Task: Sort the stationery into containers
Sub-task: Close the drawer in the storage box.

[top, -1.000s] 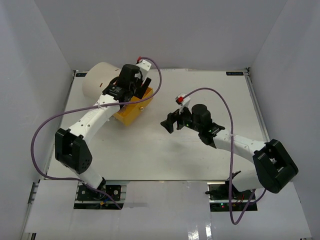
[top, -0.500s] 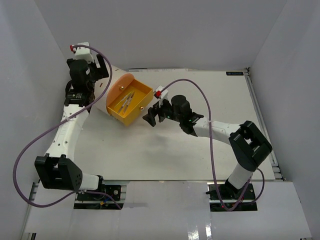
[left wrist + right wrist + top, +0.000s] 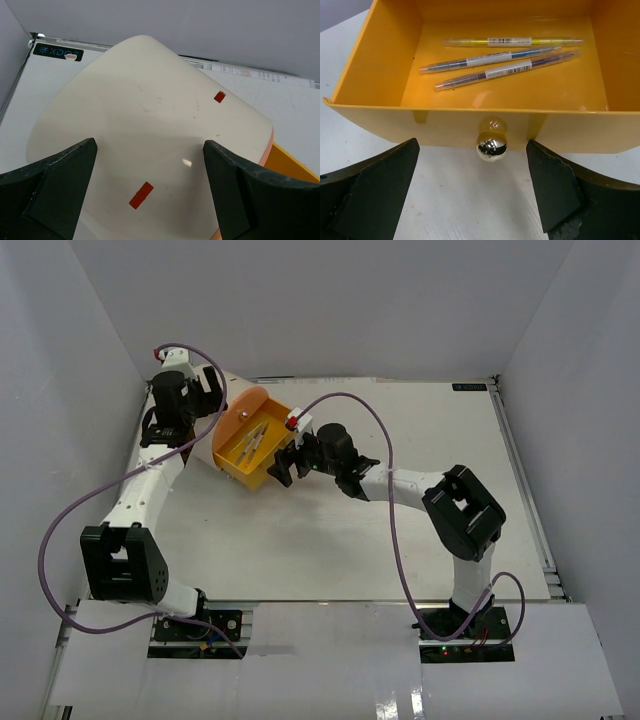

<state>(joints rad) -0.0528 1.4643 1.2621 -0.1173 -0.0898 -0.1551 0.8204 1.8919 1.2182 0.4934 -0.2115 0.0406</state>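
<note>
While the right claw (image 3: 472, 189) gapes empty, 3 pens (image 3: 490, 59) lie in the drawer (image 3: 445, 125) ahead.

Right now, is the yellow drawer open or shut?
Open: yellow drawer pulled out from the cream organizer, three pens lying visible inside.

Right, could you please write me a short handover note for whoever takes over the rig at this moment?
Left gripper: open, facing the cream organizer.
Right gripper: open, empty, facing the brass knob of the yellow drawer.
Done: drawer pulled out, holding a yellow pen, a blue pen and a purple pen.
Left: no loose stationery in view; probably push the drawer shut.
</note>
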